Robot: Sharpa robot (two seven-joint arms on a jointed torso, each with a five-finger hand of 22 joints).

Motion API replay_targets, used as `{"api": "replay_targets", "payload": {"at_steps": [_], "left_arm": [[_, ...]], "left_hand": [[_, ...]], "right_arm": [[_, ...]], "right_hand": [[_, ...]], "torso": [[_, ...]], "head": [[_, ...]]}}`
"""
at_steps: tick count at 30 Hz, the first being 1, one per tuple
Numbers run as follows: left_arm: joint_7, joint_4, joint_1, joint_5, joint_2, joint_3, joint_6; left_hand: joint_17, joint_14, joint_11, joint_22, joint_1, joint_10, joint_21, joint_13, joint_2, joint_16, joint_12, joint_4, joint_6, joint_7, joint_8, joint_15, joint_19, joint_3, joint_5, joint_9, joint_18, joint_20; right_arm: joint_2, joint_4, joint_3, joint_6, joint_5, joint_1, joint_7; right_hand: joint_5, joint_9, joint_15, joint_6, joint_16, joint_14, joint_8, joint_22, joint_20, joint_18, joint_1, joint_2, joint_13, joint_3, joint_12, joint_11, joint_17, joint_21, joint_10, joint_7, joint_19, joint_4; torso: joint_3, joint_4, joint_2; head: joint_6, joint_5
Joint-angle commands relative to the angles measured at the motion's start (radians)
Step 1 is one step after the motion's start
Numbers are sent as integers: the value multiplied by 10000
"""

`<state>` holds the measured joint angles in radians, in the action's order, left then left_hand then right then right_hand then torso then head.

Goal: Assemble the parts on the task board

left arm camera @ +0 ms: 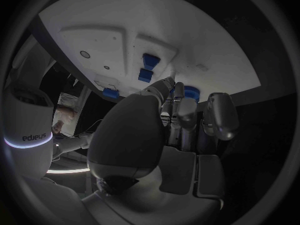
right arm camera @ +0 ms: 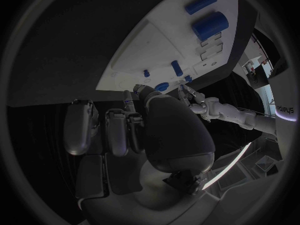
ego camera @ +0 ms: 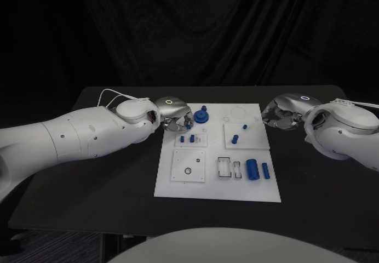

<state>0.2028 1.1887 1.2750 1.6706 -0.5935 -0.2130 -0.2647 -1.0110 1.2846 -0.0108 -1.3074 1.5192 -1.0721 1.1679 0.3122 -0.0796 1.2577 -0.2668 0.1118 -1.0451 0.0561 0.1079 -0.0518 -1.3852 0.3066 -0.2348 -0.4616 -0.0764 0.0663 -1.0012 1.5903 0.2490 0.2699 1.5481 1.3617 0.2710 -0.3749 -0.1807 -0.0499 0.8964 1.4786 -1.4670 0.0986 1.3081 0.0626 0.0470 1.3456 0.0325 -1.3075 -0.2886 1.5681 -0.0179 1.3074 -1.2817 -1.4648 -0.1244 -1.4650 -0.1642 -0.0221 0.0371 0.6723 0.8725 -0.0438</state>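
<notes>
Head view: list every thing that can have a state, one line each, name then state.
left hand: at the board's far left corner, fingers curled beside the blue round part; grip unclear.
right hand: off the board's far right edge, holding nothing visible.
blue round part: standing on the task board.
large blue cylinder: lying flat.
small blue cylinder: lying flat beside it.
two rectangular slots: empty.
</notes>
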Motion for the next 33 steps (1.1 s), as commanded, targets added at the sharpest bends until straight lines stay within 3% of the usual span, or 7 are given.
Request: {"api": "replay_targets", "payload": {"at_steps": [1, 25, 33], "left_arm": [[19, -35, -21, 7, 38, 9, -181], [-118, -275, -150, 7, 270, 9, 81], [-116, -318, -179, 7, 334, 9, 121]], "left_hand": [[3, -37, 1, -1517, 72, -100, -3, -16, -55, -21, 53, -53, 13, 68, -11, 39, 8, 25, -43, 6, -85, -37], [160, -126, -24, -1487, 124, -200, -120, -22, -73, -109, 83, -109, 84, 80, -87, 57, 62, 44, -84, 35, -107, -38], [195, -152, -33, -1483, 143, -202, -139, -28, -69, -132, 104, -126, 103, 83, -108, 66, 74, 58, -94, 44, -110, -37]], "right_arm": [[-12, 16, -5, -96, 29, -31, 136], [-4, 23, -5, -126, 29, -40, 131], [8, 25, -5, -136, 29, -40, 135]], "right_hand": [[-32, 10, 82, 77, -57, -787, 26, 1743, 35, 181, -88, -51, -2550, -56, -48, -90, 1856, 45, -964, 16, 56, 25], [-31, 11, 82, 86, -64, -784, 29, 1739, 36, 183, -87, -57, -2551, -68, -47, -90, 1851, 60, -965, 17, 61, 31], [-31, 11, 82, 86, -64, -784, 29, 1739, 36, 183, -87, -57, -2551, -68, -47, -90, 1851, 60, -965, 17, 61, 31]], "torso": [[-2, -7, -6], [4, -4, -5], [-9, -4, -9]], "head": [[1, -18], [1, 7], [1, 15]]}}
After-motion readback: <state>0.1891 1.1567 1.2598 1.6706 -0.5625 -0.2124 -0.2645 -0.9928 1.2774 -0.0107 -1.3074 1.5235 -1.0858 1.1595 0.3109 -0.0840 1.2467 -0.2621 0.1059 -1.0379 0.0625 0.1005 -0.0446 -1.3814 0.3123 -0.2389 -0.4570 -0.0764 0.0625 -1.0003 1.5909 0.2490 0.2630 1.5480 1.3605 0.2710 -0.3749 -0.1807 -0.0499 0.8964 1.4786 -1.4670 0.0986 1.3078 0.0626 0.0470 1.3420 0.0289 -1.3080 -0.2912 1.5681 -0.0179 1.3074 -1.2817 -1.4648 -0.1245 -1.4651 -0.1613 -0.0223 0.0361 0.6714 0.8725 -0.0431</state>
